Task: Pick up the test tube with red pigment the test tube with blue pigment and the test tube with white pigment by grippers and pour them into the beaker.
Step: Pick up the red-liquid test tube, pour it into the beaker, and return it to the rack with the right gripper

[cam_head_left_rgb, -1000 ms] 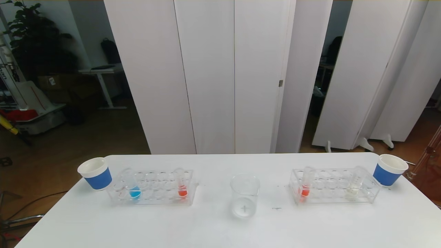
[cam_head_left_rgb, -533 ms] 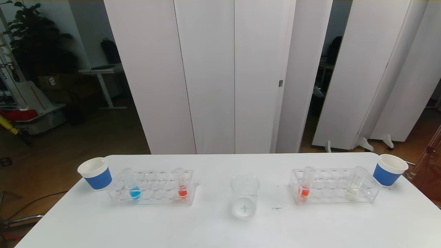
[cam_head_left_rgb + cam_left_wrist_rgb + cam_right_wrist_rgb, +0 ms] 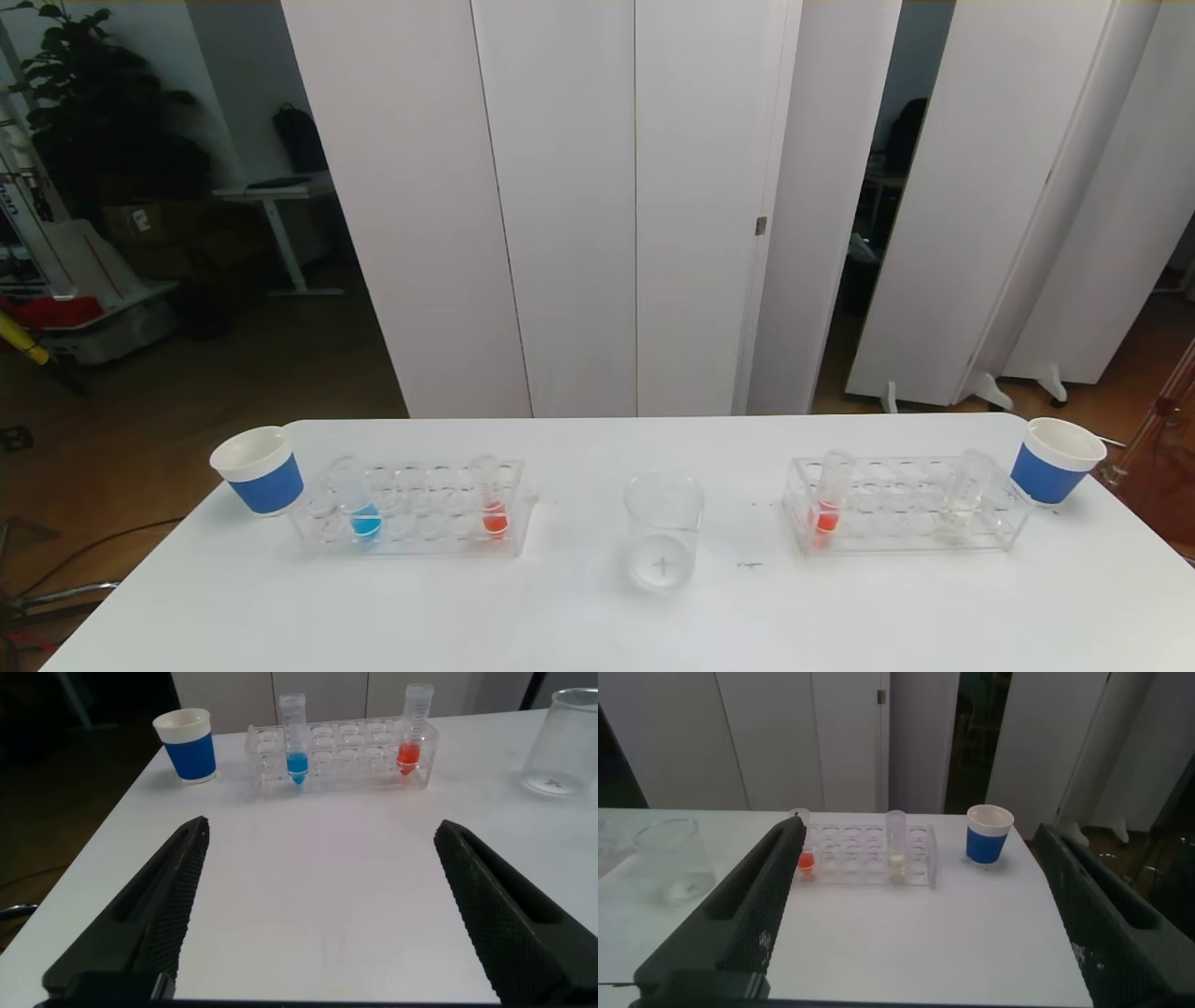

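The empty clear beaker (image 3: 663,532) stands mid-table. The left clear rack (image 3: 411,509) holds the test tube with blue pigment (image 3: 359,509) and a test tube with red pigment (image 3: 492,504). In the right rack (image 3: 901,518) stand a second red tube (image 3: 829,504) and the test tube with white pigment (image 3: 963,490). My left gripper (image 3: 322,829) is open, low over the table, short of the blue tube (image 3: 296,742). My right gripper (image 3: 920,831) is open too, short of the white tube (image 3: 896,845). Neither arm shows in the head view.
A white paper cup with a blue band (image 3: 260,469) stands at the table's far left corner, and another cup (image 3: 1055,459) at the far right corner. White folding screens (image 3: 597,205) rise behind the table. The near half of the table top (image 3: 597,625) is bare.
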Controlling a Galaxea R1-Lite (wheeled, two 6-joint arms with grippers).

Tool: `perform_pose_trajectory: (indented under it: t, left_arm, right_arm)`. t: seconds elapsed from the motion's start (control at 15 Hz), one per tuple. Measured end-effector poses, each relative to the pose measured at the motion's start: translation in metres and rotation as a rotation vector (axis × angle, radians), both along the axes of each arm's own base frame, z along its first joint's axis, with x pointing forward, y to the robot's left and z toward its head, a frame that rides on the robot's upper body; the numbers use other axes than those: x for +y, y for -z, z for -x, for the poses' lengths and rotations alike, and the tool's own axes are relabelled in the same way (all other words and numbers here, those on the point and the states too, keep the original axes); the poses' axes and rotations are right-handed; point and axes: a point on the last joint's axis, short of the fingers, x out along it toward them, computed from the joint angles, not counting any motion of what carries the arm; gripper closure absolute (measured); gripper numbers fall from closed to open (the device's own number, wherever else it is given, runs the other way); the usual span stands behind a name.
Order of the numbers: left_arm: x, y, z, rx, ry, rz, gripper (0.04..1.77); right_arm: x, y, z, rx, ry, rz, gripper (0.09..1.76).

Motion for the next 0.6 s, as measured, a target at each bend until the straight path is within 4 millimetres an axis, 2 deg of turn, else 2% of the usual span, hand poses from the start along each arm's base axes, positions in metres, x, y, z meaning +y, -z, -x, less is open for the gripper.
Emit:
perform_pose_trajectory:
  t: [0.33,0.6]
  left_arm:
    - [0.0,0.0,0.0,0.0,0.0,0.0,0.09]
    - [0.0,0.0,0.0,0.0,0.0,0.0,0.09]
  right_arm:
    - [0.0,-0.049,-0.023,0.025,0.005,-0.003,0.1]
    - [0.0,-0.067,-0.06,0.057,-0.002,-0.002,0.1]
